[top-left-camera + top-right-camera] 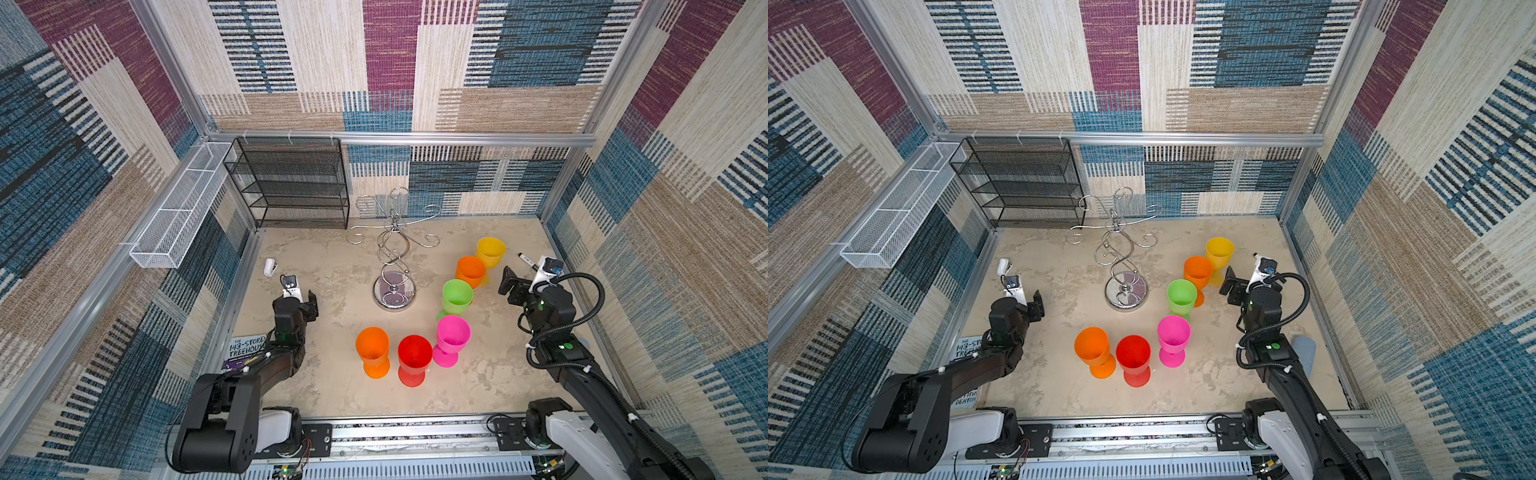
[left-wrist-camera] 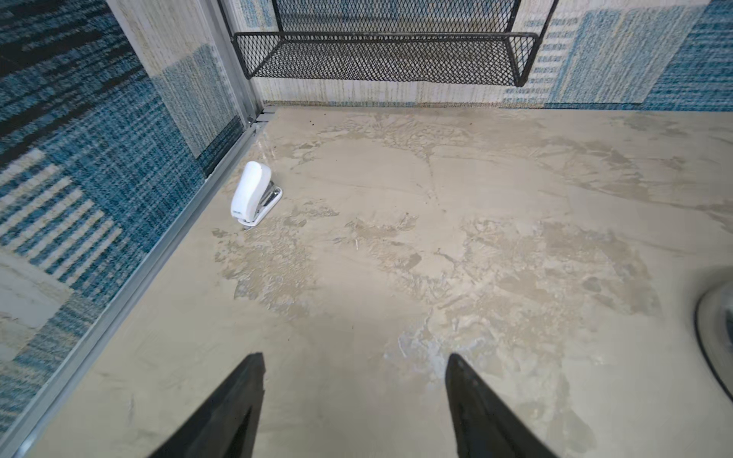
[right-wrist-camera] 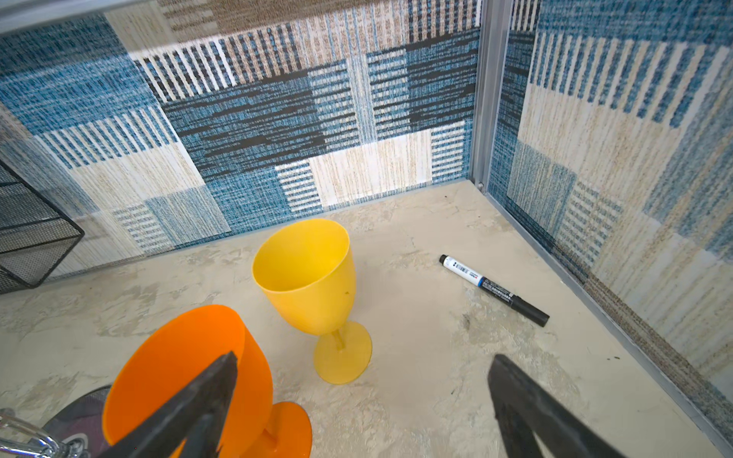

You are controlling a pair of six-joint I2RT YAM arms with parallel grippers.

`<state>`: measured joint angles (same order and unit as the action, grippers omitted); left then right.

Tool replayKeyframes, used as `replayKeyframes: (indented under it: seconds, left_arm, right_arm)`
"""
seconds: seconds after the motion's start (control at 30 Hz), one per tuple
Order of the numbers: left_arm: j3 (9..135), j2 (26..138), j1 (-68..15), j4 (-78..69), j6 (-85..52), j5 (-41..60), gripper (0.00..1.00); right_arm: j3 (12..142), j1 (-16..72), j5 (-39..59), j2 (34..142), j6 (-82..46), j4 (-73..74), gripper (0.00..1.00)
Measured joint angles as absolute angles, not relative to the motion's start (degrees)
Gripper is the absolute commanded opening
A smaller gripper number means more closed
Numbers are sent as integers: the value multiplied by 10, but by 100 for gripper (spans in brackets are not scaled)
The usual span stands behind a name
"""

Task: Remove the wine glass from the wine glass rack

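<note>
The chrome wine glass rack [image 1: 392, 249] [image 1: 1121, 249] stands mid-table on its round mirrored base [image 2: 714, 341], and its curled arms are bare. Several coloured plastic wine glasses stand upright on the table: yellow [image 1: 490, 251] [image 3: 305, 277], orange [image 1: 470, 270] [image 3: 174, 376], green [image 1: 457, 295], pink [image 1: 453, 334], red [image 1: 414, 357] and a second orange [image 1: 372, 347]. My right gripper [image 1: 524, 279] [image 3: 365, 357] is open just right of the yellow and orange glasses, holding nothing. My left gripper [image 1: 301, 297] [image 2: 355, 359] is open over bare table, left of the rack.
A black mesh shelf unit [image 1: 291, 183] stands at the back left, with a white mesh basket [image 1: 183, 208] on the left wall. A white stapler [image 2: 252, 192] lies near the left wall. A marker [image 3: 492, 289] lies by the right wall. A book [image 1: 245, 351] lies under my left arm.
</note>
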<state>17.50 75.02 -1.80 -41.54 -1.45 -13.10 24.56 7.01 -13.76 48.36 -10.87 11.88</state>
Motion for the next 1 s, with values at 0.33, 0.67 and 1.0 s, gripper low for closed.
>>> replayKeyframes:
  seconds: [0.33, 0.67, 1.0]
  left_arm:
    - [178, 871, 44, -529, -28, -42, 78]
    - [191, 874, 45, -537, -29, -25, 100]
    - [193, 874, 45, -537, -29, -22, 100]
  right_arm:
    - [153, 70, -203, 573, -78, 286, 100]
    - [146, 70, -225, 788, -27, 517, 100]
    - [154, 50, -178, 858, 14, 625, 100]
